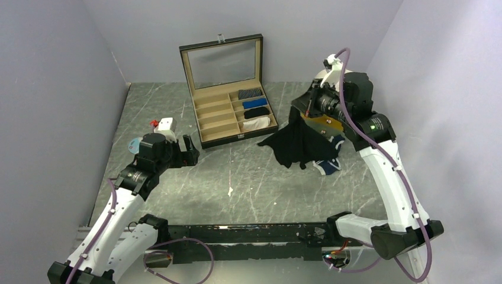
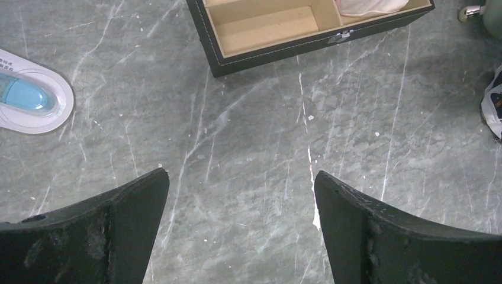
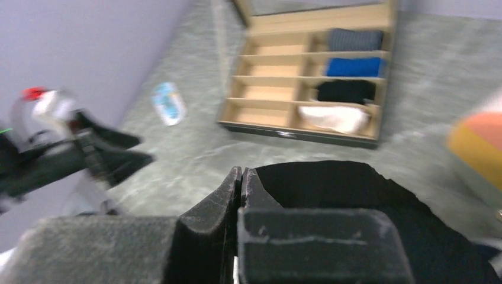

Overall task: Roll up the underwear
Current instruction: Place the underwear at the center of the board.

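2 arms: R fingers [image 3: 207,207] raised, clamping black underwear [image 1: 302,145]; L fingers [image 2: 118,225] low, apart

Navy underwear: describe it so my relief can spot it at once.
Find the open box at the table's back. Right of it, the right gripper holds up black underwear. The navy underwear lies under its hem, the only piece with white trim.

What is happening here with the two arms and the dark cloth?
The right pincer is shut on the black underwear and holds it up, so the cloth hangs over the table. The navy underwear lies crumpled beside it. The left pincer hovers open over bare table near the open box, whose right column holds four rolled bundles. Neither garment is rolled yet.
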Motion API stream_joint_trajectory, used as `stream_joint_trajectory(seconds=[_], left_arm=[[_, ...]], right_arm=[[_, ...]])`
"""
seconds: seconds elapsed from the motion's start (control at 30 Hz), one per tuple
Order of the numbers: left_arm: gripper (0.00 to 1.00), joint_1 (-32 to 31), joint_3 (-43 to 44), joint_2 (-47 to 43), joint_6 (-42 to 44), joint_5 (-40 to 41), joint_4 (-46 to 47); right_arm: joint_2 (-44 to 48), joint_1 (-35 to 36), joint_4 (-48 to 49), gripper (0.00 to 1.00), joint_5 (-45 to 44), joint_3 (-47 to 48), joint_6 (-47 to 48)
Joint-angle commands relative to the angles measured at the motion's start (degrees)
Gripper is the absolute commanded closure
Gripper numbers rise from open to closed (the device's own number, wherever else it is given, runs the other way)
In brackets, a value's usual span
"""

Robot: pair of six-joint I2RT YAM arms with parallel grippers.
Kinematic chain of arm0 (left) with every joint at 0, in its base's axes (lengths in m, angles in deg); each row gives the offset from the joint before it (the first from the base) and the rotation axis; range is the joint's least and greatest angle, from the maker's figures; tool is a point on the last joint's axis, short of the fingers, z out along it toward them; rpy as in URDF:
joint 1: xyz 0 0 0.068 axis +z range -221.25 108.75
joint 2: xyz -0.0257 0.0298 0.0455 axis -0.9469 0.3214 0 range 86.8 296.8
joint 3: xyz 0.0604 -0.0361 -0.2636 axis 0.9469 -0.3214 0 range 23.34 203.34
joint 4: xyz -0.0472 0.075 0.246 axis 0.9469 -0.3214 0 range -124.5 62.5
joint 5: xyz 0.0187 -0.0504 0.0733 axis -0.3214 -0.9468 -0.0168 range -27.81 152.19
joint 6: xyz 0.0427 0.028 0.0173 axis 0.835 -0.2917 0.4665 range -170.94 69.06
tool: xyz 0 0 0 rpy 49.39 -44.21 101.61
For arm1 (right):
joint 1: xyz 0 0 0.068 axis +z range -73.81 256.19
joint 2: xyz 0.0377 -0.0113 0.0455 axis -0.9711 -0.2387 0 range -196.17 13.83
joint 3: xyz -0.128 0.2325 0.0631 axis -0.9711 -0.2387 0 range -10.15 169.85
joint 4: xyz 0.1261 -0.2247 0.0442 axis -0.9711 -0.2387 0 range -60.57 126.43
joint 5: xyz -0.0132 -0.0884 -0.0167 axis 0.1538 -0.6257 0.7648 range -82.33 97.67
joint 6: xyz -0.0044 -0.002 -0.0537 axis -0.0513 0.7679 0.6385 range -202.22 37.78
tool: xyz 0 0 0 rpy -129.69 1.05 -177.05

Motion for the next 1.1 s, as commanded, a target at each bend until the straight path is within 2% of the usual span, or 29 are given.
stream_joint_trajectory(seconds=[0.0, 0.1, 0.17, 0.23, 0.33, 0.4, 0.5, 0.63, 0.73, 0.77, 0.83, 0.97, 1.07], left_arm=[[0.02, 0.3, 0.8, 0.3, -0.3, -0.1, 0.9], [0.02, 0.3, 0.6, -1.2, -1.1, 2.9, 0.4], [0.02, 0.3, 0.5, -2.6, -1.7, 5.1, 0.1], [0.02, 0.4, 0.8, -3.3, -2.1, 6.7, -0.7], [0.02, 0.4, 1.4, -4.6, -2.9, 9.8, -2.1], [0.02, 0.4, 1.2, -5.9, -3.3, 11.2, -2.3], [0.02, 0.4, 1.2, -7.4, -3.3, 11.7, -2.4], [0.02, 0.4, -0.1, -7.7, -2.0, 7.2, 0.2], [0.02, 0.3, -0.5, -5.4, -0.2, 1.3, 2.1], [0.02, 0.3, -0.7, -4.2, 0.5, -0.8, 3.0], [0.02, 0.3, -1.2, -1.5, 2.1, -6.5, 5.6], [0.02, 0.2, -1.4, 5.0, 2.9, -14.6, 8.8], [0.02, -2.3, -1.5, 9.8, 2.7, -16.5, 12.1]], right_arm=[[2.0, 2.3, 14.8, 1.00, 20.9, -3.0, -10.0], [1.4, 7.9, 21.8, 1.00, 23.3, -4.2, -15.1], [-0.9, 14.5, 26.7, 1.00, 24.0, -2.7, -18.1], [-2.4, 17.8, 28.7, 1.00, 24.0, -0.5, -19.0], [-1.6, 18.3, 29.9, 1.00, 18.1, -2.1, -19.8], [-0.5, 17.2, 23.8, 1.00, 12.8, -4.0, -17.9], [2.2, 12.6, 20.2, 1.00, 13.7, -12.9, -18.3], [6.5, -0.8, 23.0, 1.00, 21.3, -33.0, -21.3], [3.7, -10.0, 27.1, 1.00, 27.3, -46.5, -19.6], [1.7, -11.9, 27.9, 1.00, 26.6, -49.6, -18.6], [-2.5, -15.0, 27.7, 1.00, 25.2, -52.1, -15.4], [-5.2, -15.3, 29.3, 0.92, 19.3, -52.3, -11.3], [-7.5, -15.3, 27.8, 0.88, 18.2, -50.3, -9.0]])
